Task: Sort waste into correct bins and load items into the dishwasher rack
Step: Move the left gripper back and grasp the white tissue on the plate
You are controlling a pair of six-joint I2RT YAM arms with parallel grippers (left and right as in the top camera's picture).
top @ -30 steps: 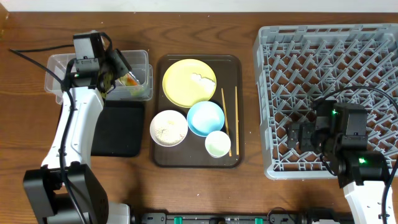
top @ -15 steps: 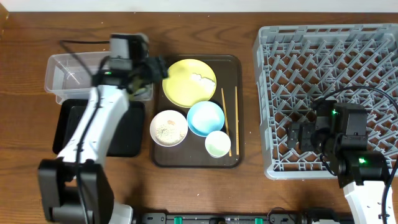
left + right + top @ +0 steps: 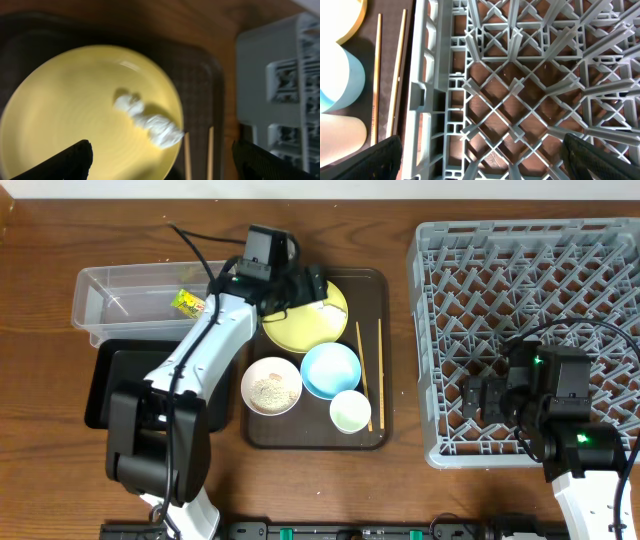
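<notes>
One piece of waste is sorted: the yellow-green snack wrapper [image 3: 187, 301] now lies in the clear tub [image 3: 110, 292]. The left fingers [image 3: 65, 162], at that tub a second ago, have let go and swung across, hanging wide apart over the yellow plate [image 3: 300, 330]. A crumpled white tissue sits on that plate, likely the next pickup, probably bound for the black tray [image 3: 110, 385]. The right fingers [image 3: 375, 157] hover apart and empty over the grey dishwasher rack [image 3: 520, 230]. The light blue bowl [image 3: 330, 370], white bowl [image 3: 271, 385], small cup [image 3: 350, 411] and chopsticks [image 3: 368, 370] wait on the brown serving tray [image 3: 375, 442].
</notes>
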